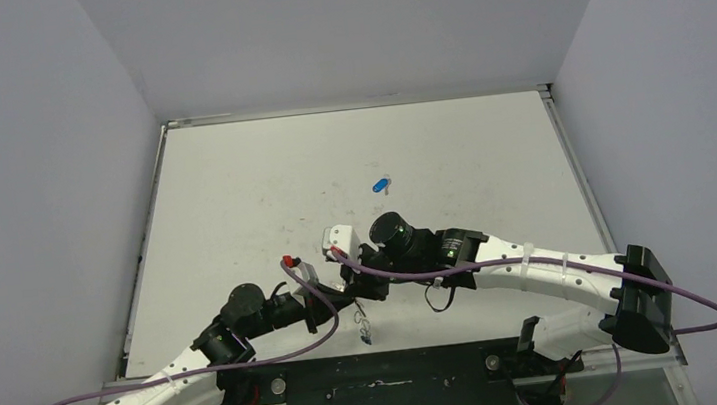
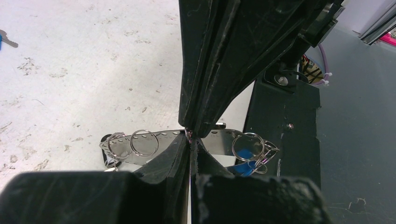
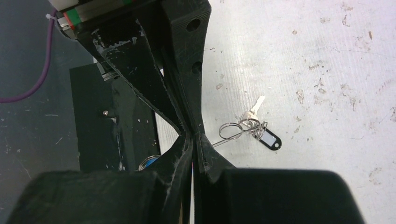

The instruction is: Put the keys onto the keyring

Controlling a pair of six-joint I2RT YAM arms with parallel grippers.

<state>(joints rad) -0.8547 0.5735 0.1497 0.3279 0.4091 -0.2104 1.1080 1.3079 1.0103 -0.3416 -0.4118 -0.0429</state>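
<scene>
Pinching the keyring (image 2: 159,140) at the middle of its flat, perforated silver band, the left gripper (image 2: 190,135) has its jaws pressed together on the metal. Small loops (image 2: 142,142) hang from the keyring on either side of the grip. A blue-capped key (image 2: 240,169) sits under one end of the keyring and a black tag (image 3: 268,140) under the other. Just beside the tag, in the same cluster of loops, shows a silver key (image 3: 254,108). The tag carries a white label window; any writing on it is too small to read. The right gripper (image 3: 192,135) is likewise closed tight, its tips just beside the keyring's thin edge; whether it pinches that edge cannot be told. A loose blue key (image 1: 381,184) lies on the table (image 1: 231,176), well apart from the keyring, on its far side.
</scene>
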